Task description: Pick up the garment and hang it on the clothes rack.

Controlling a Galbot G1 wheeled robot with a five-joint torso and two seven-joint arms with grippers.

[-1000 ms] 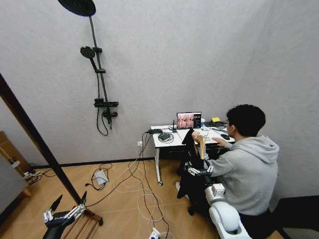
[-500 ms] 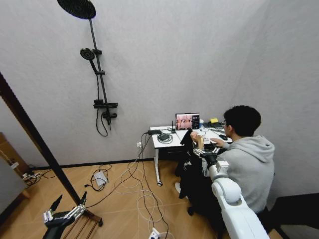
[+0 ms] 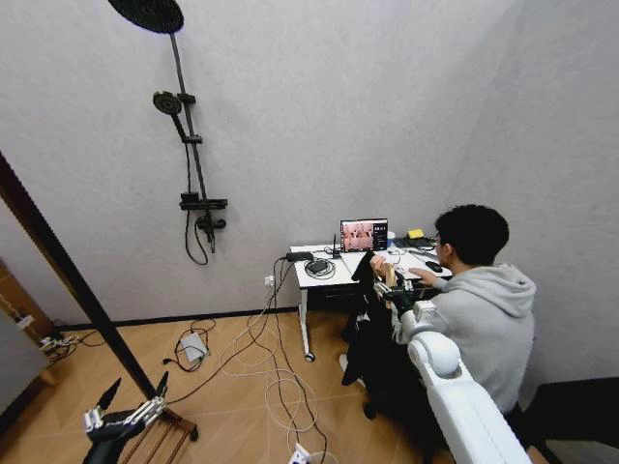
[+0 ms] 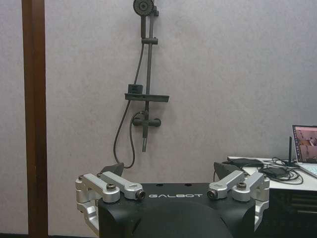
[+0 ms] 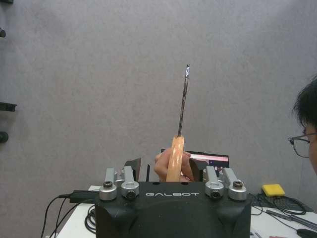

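Two grippers frame it: the left gripper idles low with fingers spread beside the dark reddish-brown wooden rack, while far right the closing right gripper brackets the upright wooden hanger carrying the small black top, a person's hand holding it.

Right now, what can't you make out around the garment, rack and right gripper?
Garment: in the head view the arm covers its lower part; print too small.
Rack: rail and post tops cut off by the head view's edge.
Right gripper: in its wrist view a person's hand hides whether it touches the hanger.
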